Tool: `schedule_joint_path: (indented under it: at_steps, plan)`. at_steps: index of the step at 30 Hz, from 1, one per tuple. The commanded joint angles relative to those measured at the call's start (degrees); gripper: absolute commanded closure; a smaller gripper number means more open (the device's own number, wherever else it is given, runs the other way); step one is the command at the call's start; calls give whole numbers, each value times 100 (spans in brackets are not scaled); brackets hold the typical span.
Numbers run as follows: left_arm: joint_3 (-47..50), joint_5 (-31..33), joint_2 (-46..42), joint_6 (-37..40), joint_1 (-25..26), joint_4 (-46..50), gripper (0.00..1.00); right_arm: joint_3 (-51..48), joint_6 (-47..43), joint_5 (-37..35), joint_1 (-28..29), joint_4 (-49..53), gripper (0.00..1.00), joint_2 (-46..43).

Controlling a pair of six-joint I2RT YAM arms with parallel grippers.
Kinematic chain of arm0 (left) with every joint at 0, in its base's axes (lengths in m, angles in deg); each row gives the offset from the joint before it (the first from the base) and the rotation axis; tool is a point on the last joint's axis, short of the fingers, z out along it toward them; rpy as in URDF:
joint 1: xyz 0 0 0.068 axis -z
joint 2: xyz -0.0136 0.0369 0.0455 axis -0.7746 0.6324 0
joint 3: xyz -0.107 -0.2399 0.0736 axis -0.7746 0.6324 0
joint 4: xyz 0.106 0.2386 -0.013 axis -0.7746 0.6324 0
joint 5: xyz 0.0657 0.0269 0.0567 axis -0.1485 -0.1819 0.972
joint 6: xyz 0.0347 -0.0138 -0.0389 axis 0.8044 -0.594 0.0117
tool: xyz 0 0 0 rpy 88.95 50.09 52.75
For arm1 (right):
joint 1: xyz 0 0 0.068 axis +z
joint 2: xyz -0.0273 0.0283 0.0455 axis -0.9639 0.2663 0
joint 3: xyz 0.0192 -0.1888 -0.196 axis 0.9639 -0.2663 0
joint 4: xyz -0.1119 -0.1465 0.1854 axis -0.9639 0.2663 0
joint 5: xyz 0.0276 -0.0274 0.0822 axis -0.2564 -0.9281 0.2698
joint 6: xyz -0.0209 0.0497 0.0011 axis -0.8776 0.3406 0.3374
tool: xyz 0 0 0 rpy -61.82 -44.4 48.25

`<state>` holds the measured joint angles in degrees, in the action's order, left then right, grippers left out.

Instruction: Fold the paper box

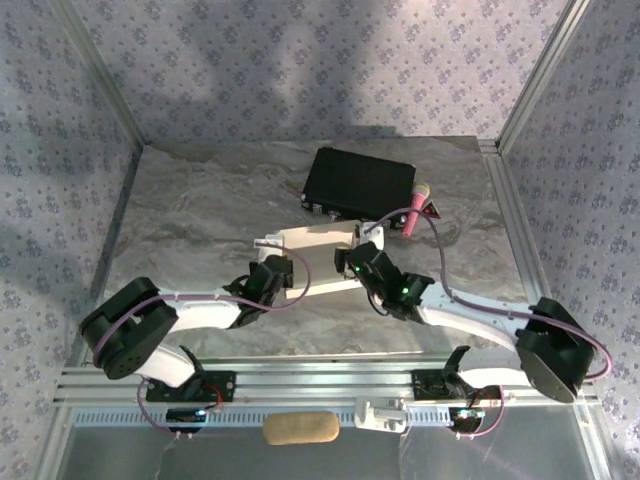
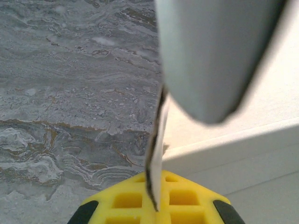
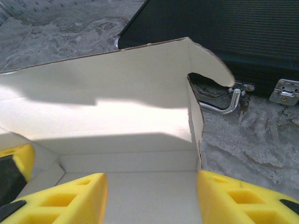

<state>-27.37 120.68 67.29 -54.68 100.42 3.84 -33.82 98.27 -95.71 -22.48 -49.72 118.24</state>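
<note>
While left fingers [image 2: 131,187] pinch one raised wall of the paper box [image 3: 117,93], right fingers [image 3: 243,196] stand apart, empty; folding looks half done.

Both arms reach inward, the left gripper [image 1: 274,276] clamping the paper box [image 1: 318,262], the right gripper [image 1: 357,263] with jaws apart.

We saw two arms, the left arm [image 1: 205,315] and the right arm [image 1: 470,318], each with white link shells, black joint housings and a thin mauve cable [image 1: 300,303] looping along it. Small green lights [image 1: 405,290] glowed on the right wrist, and the right gripper [image 3: 152,186] had yellow fingers [image 3: 70,196] with square recesses.
</note>
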Motion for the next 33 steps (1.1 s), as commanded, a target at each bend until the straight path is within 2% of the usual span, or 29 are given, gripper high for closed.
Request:
schedule_joint_path:
  at_steps: [1, 4, 7, 10, 13, 18, 19, 21, 26, 33]
  plan:
    - [65, -84, 247, 153, 82, 889, 100, -138, 352, 97, 44, 499, 46, -416]
    - [41, -73, 260, 196, 113, 905, 100, -105, 497, 86, 25, 750, 47, -807]
    - [31, 83, 256, 223, 164, 932, 100, 245, 1034, 51, -121, 1420, 48, -1071]
    - [40, 143, 272, 232, 203, 934, 100, 675, 2127, 132, -286, 1962, 47, -1091]
    - [26, 212, 296, 221, 251, 918, 100, 1232, 3693, 205, -320, 2551, 45, -768]
    - [-45, 324, 401, 199, 335, 964, 100, 2576, 6195, 180, -115, 3579, 47, 320]
    - [-55, 337, 418, 197, 343, 960, 100, 2869, 6441, 283, -110, 3766, 47, 553]
    - [-62, 372, 457, 180, 369, 967, 100, 3509, 6849, 420, -104, 4120, 46, 1028]
    - [-33, 435, 469, 136, 406, 969, 100, 3906, 7443, 563, -193, 3979, 39, 1632]
    - [-30, 478, 426, 162, 406, 967, 100, 4114, 7986, 1414, -469, 3984, 43, 2275]
